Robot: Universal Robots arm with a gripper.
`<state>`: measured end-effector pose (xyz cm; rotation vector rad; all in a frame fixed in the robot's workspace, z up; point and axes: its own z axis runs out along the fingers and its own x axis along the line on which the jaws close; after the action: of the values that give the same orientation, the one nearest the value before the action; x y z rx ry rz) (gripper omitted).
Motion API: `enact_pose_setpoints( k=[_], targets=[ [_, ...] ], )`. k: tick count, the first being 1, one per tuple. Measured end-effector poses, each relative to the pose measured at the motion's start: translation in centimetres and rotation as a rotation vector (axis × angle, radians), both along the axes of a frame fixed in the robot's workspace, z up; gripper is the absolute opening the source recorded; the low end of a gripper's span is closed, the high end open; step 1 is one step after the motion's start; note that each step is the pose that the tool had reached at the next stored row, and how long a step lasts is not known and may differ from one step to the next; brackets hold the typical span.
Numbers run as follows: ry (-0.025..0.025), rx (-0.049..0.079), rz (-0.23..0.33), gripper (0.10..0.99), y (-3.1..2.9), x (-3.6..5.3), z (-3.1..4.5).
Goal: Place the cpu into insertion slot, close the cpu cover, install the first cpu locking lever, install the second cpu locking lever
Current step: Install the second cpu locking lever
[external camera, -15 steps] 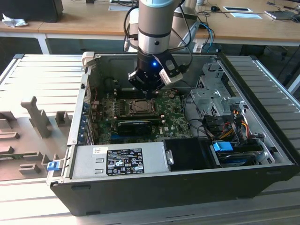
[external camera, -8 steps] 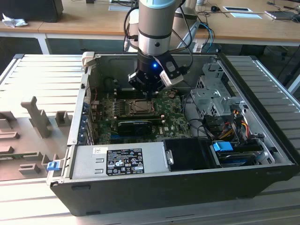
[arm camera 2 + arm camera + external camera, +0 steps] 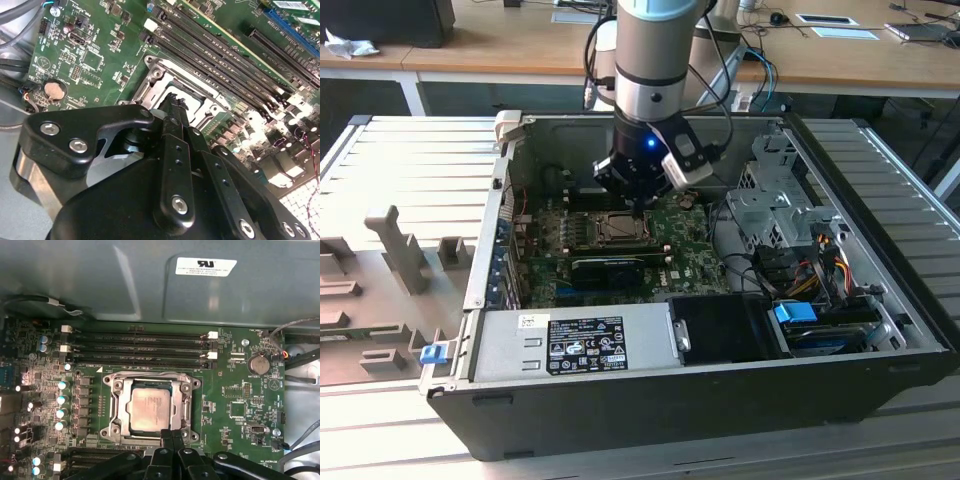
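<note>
the gripper [image 3: 172, 436] hangs low inside the open computer case [image 3: 880, 330], its black fingers [image 3: 166, 439] pressed together with no gap visible between them and nothing held; in the second wrist view the same fingers [image 3: 172, 112] meet in a single narrow tip.

just beyond the fingertips, in the first wrist view, the cpu [image 3: 149, 409] lies flat in the insertion slot [image 3: 112, 412], its dull silver top facing up. the chip is square, so it has no real long axis; its edges run parallel to the socket frame and to the long memory slots [image 3: 140, 347] lying further out from the fingertips.

the cpu cover [image 3: 186, 405] frames the chip on all sides, apparently lying down over it, and the fingertips sit at the cover's near edge; actual contact cannot be judged.

in the exterior view the gripper [image 3: 638, 205] stands over the insertion slot [image 3: 618, 232] on the green motherboard [image 3: 695, 255]. a round coin battery [image 3: 259, 364] sits on the board well off to one side of the fingers.
</note>
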<state>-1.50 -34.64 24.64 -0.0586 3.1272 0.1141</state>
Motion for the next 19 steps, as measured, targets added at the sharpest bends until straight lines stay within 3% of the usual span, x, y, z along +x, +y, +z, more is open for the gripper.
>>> enact_pose_setpoints(
  k=[8, 11, 13, 16, 18, 19],
  targets=[
    [0.0009, 0.000, 0.000, 0.106, -1.19, -0.01, 0.01],
    [0.0067, 0.002, 0.000, 0.106, -1.87, -0.01, -0.03],
    [0.0069, 0.006, 0.000, 0.106, -2.30, -0.05, -0.10],
    [0.0085, 0.013, 0.000, 0.106, -2.78, -0.10, -0.19],
    [0.0166, 0.032, 0.000, 0.106, -3.13, -0.11, -0.25],
    [0.0168, 0.038, 0.000, 0.106, -3.27, -0.18, -0.28]
  ],
)
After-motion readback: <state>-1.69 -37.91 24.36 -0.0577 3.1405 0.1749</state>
